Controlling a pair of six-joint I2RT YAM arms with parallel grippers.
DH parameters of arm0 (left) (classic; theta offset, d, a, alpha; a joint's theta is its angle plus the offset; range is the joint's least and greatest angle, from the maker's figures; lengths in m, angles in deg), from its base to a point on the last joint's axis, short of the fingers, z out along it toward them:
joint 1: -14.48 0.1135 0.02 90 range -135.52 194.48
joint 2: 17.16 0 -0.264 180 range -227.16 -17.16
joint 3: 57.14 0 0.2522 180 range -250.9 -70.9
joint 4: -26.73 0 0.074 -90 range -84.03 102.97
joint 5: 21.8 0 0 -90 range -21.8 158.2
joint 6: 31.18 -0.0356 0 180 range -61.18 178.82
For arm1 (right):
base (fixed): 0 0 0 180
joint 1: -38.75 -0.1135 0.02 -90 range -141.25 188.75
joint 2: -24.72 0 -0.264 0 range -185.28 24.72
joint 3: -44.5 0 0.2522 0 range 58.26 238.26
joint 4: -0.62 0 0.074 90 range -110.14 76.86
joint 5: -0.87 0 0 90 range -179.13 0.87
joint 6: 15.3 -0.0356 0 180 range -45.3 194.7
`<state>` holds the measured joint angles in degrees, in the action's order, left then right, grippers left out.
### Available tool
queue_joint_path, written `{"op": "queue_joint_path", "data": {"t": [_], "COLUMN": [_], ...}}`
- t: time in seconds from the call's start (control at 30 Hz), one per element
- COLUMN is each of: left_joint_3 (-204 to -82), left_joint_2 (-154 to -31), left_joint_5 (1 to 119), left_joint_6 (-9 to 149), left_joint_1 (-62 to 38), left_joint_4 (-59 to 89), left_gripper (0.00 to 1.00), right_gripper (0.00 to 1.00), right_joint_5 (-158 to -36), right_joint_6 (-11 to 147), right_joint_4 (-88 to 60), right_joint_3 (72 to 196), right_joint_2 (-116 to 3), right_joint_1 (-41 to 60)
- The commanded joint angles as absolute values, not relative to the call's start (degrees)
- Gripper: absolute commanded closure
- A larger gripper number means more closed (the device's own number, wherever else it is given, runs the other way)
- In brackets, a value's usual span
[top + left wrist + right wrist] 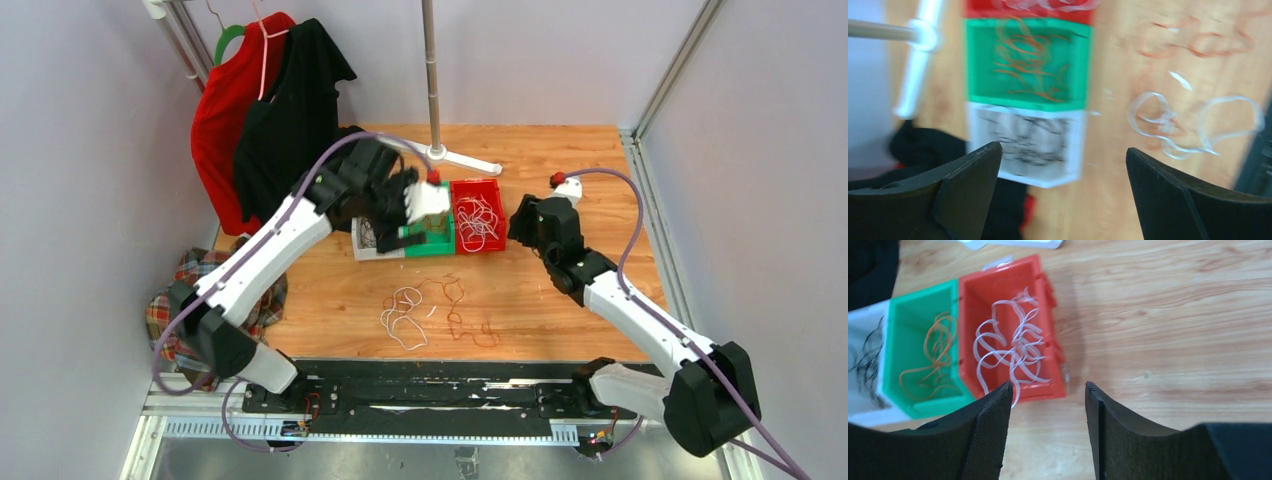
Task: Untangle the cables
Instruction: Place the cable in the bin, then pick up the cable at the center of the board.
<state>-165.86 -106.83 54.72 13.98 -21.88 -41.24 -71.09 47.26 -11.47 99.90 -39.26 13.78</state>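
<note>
Loose white cables [403,316] and brown-orange cables [462,308] lie on the wooden table in front of three small bins. The red bin [478,214] holds white cables [1010,350]. The green bin [432,240] holds orange cables [930,360]. The white bin [364,238] holds black cables [1025,137]. My left gripper [398,208] hovers above the white and green bins; in the left wrist view it [1063,155] is open and empty, and the picture is blurred. My right gripper [520,222] is just right of the red bin; in the right wrist view it [1048,387] is open and empty.
A red shirt and a black shirt [270,110] hang at the back left. A metal stand pole [432,80] with a white foot rises behind the bins. A plaid cloth [185,300] lies at the table's left edge. Walls and a metal frame enclose the table.
</note>
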Motion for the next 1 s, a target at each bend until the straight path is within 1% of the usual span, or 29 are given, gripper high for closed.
{"op": "queue_joint_path", "data": {"t": [0.0,0.13,0.23,0.4,0.53,0.63,0.7,0.73,0.77,0.83,0.9,0.97], "left_joint_3": [-147.45,-136.28,-130.72,-124.89,-122.15,-119.29,-118.61,-118.7,-118.84,-119.72,-120.74,-121.06], "left_joint_2": [-97.87,-95.09,-95.1,-95.61,-98.45,-99.28,-99.59,-99.67,-99.58,-98.73,-97.24,-95.11], "left_joint_5": [44.22,40.63,40.1,40.2,41.24,42.43,43.74,44.27,45.05,47.68,49.84,50.92], "left_joint_6": [18.07,20.63,24.99,31.75,36.29,37.9,38.85,38.38,37.4,34.14,30.88,27.93], "left_joint_1": [-22.26,-22.26,-22.26,-22.43,-22.63,-22.95,-23.19,-23.37,-23.47,-23.58,-23.5,-23.42], "left_joint_4": [-45.23,-43.43,-37.2,-26.84,-21.53,-17.06,-15.24,-15.49,-15.73,-17.83,-20.41,-22.78], "left_gripper": [0.01,0.11,0.15,0.15,0.16,0.14,0.15,0.17,0.22,0.37,0.55,0.67], "right_gripper": [0.46,0.47,0.46,0.45,0.44,0.45,0.46,0.46,0.47,0.53,0.61,0.72], "right_joint_5": [-71.62,-74.51,-74.76,-74.71,-74.82,-74.24,-73.47,-73.19,-73.0,-73.29,-72.91,-72.1], "right_joint_6": [50.55,51.75,50.95,48.96,47.21,46.23,45.42,44.82,44.29,44.1,43.87,43.42], "right_joint_4": [-10.8,-7.65,-6.42,-3.98,-2.96,-2.55,-2.23,-2.17,-2.19,-2.15,-3.01,-4.2], "right_joint_3": [99.89,97.04,95.57,93.8,93.37,93.09,92.55,92.35,92.24,92.15,92.34,92.43], "right_joint_2": [-38.56,-37.64,-38.52,-41.48,-44.86,-47.1,-48.41,-49.12,-49.76,-50.51,-50.9,-51.08], "right_joint_1": [7.16,0.46,-3.66,-8.2,-9.33,-9.84,-10.11,-10.14,-10.15,-10.17,-10.2,-10.12]}}
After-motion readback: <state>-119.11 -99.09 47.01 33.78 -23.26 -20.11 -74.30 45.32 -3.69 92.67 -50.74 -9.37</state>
